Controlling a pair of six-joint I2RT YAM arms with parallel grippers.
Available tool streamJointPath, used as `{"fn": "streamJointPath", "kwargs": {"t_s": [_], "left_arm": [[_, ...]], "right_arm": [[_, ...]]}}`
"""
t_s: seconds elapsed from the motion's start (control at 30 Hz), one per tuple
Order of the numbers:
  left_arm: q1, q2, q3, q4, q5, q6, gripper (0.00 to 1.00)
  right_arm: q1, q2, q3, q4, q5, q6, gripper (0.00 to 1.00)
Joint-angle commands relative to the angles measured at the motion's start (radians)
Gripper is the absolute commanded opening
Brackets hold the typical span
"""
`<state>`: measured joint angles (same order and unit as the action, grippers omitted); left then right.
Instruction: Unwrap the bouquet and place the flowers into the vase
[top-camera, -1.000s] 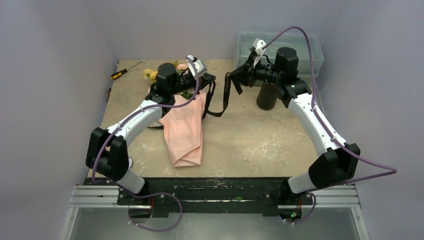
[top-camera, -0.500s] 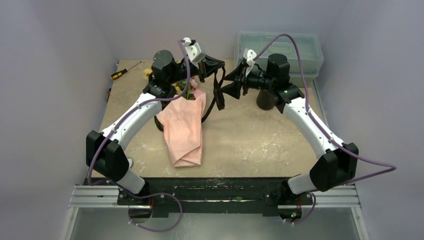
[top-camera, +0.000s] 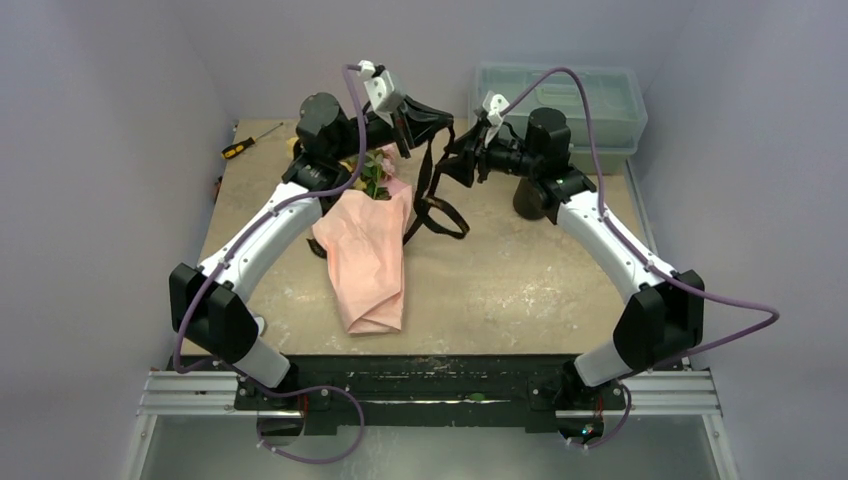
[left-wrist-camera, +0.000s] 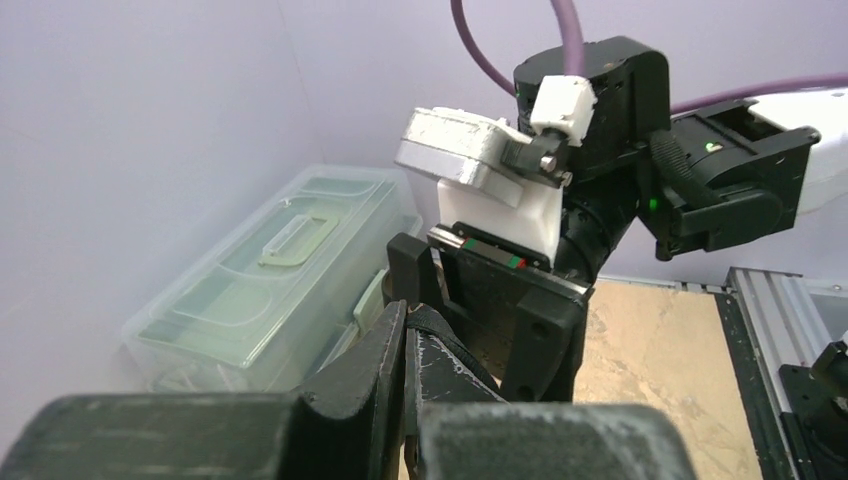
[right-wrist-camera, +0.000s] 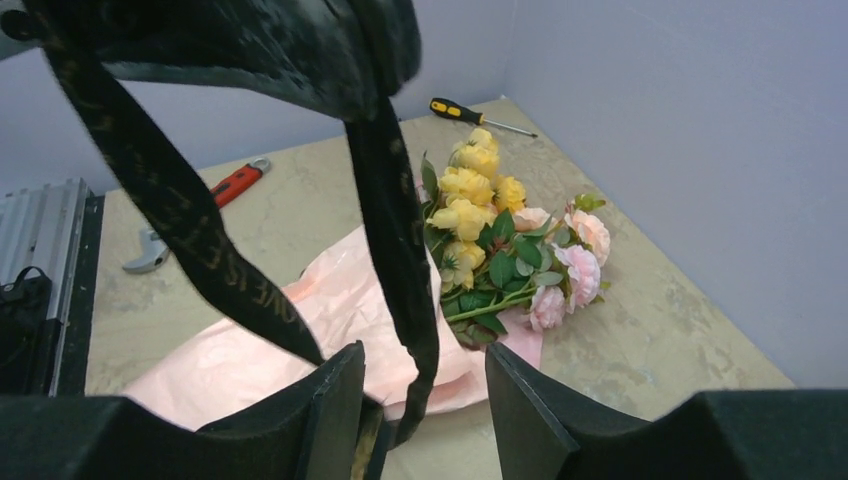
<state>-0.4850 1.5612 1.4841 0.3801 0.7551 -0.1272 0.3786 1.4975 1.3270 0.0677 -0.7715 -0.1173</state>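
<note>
**Black ribbon (top-camera: 437, 205) strung between two raised pincers**
The left pincer (top-camera: 425, 112) is clamped tight on the black ribbon above the bench's (top-camera: 500, 285) far edge. The right pincer (right-wrist-camera: 425, 400) faces it with jaws parted, a strand running down between them, not pinched. The bouquet (top-camera: 368, 250) lies left of centre in its pink paper, blooms toward the far edge. The vase (top-camera: 527, 200) stands upright toward the far right corner, partly behind the right arm.

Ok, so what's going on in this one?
The left gripper is shut on the black ribbon, holding it above the table. The right gripper is open, the ribbon hanging between its fingers. The bouquet lies on the table, flowers on the pink paper; the vase stands beside the right arm.
</note>
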Motion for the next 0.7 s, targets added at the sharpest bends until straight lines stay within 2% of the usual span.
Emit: {"fn": "streamJointPath", "kwargs": {"t_s": [0.0, 0.2, 0.3, 0.57, 0.67], "left_arm": [[-0.004, -0.017, 0.052, 0.052, 0.01, -0.051, 0.0], [-0.004, -0.024, 0.063, 0.045, 0.002, -0.043, 0.0], [-0.004, -0.037, 0.056, -0.002, -0.011, 0.001, 0.03], [0.004, -0.115, -0.07, -0.117, -0.133, 0.122, 0.68], [0.031, -0.124, -0.082, -0.098, -0.179, 0.075, 0.8]], "right_arm": [[0.0, 0.015, 0.009, 0.076, 0.028, 0.053, 0.51], [-0.001, 0.027, 0.018, 0.095, 0.004, 0.072, 0.03], [-0.003, 0.019, 0.048, 0.091, 0.019, 0.073, 0.0], [-0.018, 0.005, 0.201, 0.107, 0.03, 0.2, 0.0], [-0.043, 0.007, 0.267, 0.106, 0.034, 0.248, 0.0]]}}
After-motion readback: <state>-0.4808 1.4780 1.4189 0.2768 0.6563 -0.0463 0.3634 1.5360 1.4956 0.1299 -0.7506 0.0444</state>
